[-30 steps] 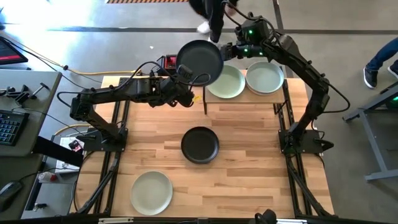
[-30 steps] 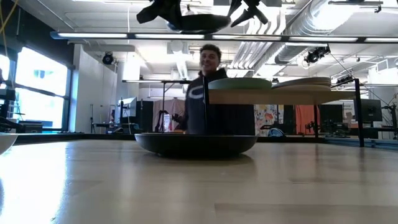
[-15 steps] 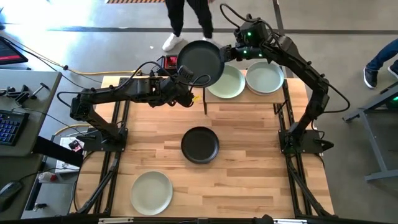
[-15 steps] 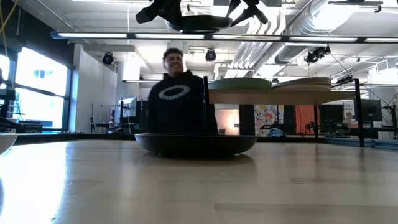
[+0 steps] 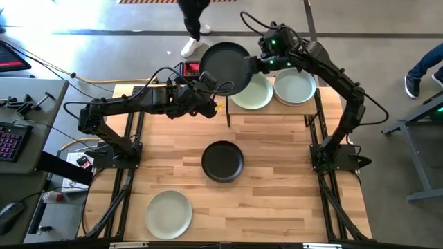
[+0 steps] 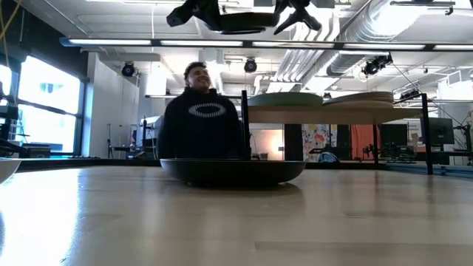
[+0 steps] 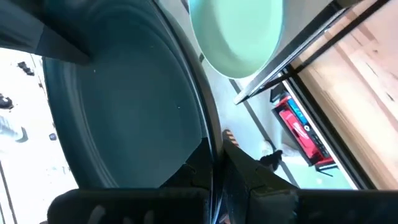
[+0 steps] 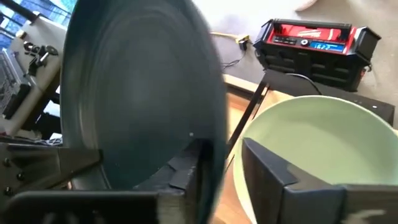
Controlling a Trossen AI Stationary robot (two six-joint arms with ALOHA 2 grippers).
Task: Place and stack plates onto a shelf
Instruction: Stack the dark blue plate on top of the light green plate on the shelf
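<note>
A dark teal plate (image 5: 225,68) hangs high above the table's far side, tilted. My left gripper (image 5: 211,84) is shut on its near rim. My right gripper (image 5: 250,66) is open at the plate's right rim, with one finger (image 8: 185,163) beside the plate's face and the other (image 8: 268,169) apart from it. Just right of them stands the shelf (image 5: 272,108), with a pale green plate and a stack topped by a pale blue-grey plate resting side by side on its board. On the tabletop, a black plate (image 5: 222,160) lies at the middle and a pale plate (image 5: 169,212) near the front left. My left gripper pinches the teal plate's rim (image 7: 213,144) between its two fingers, one on each face. It comes from the table's left, slanting a little downward. The plate is lifted clear of everything and stands tilted beyond the fingers.
A black shelf leg (image 5: 228,114) stands under the held plate's near edge. A red box (image 5: 189,68) sits beyond the table's far edge. A person (image 6: 199,118) stands behind the far edge. Bare wood lies between the black plate and the shelf.
The teal plate has tipped a little in my left gripper's hold and shifted slightly toward the shelf. My right gripper has turned at the plate's right rim. The person behind the table has walked toward the left.
</note>
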